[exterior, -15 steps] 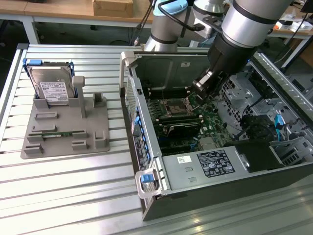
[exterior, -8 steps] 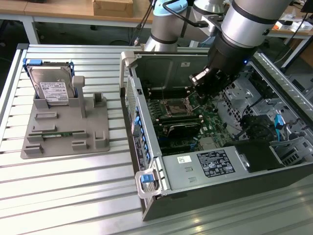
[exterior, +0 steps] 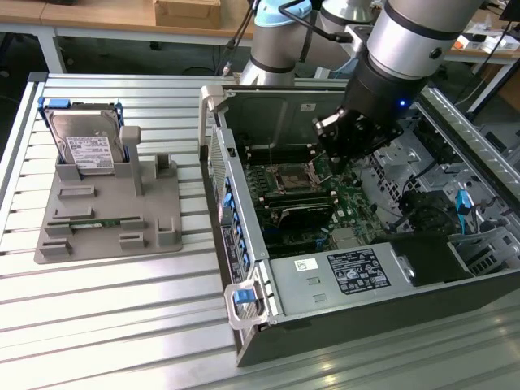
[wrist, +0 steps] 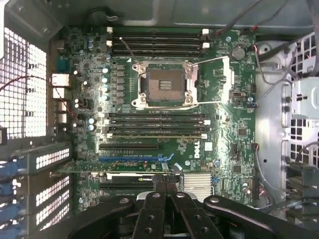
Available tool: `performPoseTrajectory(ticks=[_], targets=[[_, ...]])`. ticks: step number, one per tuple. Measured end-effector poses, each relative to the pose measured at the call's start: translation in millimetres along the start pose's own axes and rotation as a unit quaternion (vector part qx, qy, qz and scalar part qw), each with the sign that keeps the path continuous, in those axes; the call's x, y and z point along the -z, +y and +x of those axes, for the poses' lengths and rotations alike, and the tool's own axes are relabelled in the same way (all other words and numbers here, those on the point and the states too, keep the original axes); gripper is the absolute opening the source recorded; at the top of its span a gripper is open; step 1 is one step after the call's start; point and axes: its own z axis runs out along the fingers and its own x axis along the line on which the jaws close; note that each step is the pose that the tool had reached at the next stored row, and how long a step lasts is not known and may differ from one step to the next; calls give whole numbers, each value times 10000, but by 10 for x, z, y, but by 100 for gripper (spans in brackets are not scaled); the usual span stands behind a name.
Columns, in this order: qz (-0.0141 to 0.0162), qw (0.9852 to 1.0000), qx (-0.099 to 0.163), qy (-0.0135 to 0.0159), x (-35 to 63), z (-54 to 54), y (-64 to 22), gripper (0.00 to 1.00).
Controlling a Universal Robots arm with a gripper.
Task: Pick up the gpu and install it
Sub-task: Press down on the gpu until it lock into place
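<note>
The arm's gripper [exterior: 345,138] hangs inside the open computer case [exterior: 244,325], low over the motherboard [exterior: 313,195]. In the wrist view the fingers [wrist: 165,191] are pressed nearly together, holding nothing, above the gpu [wrist: 119,168], which stands on edge across the lower expansion slots. One end of the card reaches the slotted rear wall of the case, next to the blue slot latches [wrist: 7,172]. Can't tell from here whether the card is fully seated in its slot or just resting on it.

The empty CPU socket [wrist: 164,84] sits in the middle of the board, with memory slots [wrist: 157,42] on both sides of it.

Out on the slatted metal table [exterior: 122,309], well apart from the case, there's a grey parts holder [exterior: 154,211]. The silver hard drive [exterior: 85,146] stands upright in it, and a thin green memory stick [exterior: 89,222] lies flat in a groove.
</note>
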Motion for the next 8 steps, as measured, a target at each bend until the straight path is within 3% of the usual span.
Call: performPoseTrajectory(ticks=[2,8], targets=[[3,9999,-147,-9,0,0,0,13],[3,9999,-147,-9,0,0,0,13]])
